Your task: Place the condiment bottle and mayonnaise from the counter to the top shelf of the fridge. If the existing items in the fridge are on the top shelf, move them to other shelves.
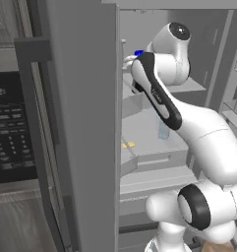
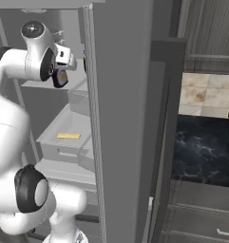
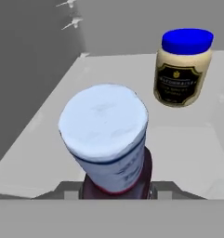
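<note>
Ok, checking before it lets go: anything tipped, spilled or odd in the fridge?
Nothing stands out. The mayonnaise stands upright on the top shelf, lid on. The condiment bottle is still held in my gripper in front of it, apart, cap on. No spills show.

Gripper fingers: tips visible on either side of the condiment bottle (image 3: 111, 139) in the hand view; closed around it.
Bottle base: cut off at the lower edge.
Mayonnaise (image 1: 138, 52): mostly hidden by the arm in the left base view; blue lid alone visible.
Blue pack (image 1: 162, 129): partly covered by the arm.
</note>
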Controlling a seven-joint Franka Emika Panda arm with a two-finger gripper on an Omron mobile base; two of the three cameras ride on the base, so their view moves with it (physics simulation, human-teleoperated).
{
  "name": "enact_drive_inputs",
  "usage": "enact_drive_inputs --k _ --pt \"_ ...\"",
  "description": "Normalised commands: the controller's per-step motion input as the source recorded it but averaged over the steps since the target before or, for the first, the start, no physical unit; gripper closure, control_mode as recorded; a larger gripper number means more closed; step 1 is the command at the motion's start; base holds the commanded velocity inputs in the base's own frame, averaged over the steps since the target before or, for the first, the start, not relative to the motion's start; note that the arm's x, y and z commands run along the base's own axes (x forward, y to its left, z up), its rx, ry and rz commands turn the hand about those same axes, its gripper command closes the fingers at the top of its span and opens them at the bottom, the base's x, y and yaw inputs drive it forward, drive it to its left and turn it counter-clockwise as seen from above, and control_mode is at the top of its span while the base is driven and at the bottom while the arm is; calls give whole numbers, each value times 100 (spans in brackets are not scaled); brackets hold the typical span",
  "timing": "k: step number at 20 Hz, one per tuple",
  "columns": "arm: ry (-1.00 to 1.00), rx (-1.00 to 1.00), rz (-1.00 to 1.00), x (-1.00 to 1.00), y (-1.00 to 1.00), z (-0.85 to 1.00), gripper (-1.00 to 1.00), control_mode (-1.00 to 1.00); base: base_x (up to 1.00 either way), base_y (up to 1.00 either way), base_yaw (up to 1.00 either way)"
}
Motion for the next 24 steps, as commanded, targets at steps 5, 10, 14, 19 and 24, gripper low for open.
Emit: enact_drive_inputs --k 5,10,14,19,24 --pt "0 -3 7 77 9 -15 100 -100 0 0 0" --pt "-1 -6 3 62 8 -26 100 -100 0 0 0" --pt "-2 -7 3 51 9 -32 100 -100 0 0 0" --pt "-9 -5 2 24 3 -30 -100 -100 0 0 0" --pt "-5 -1 0 5 0 -7 -100 -100 0 0 0"
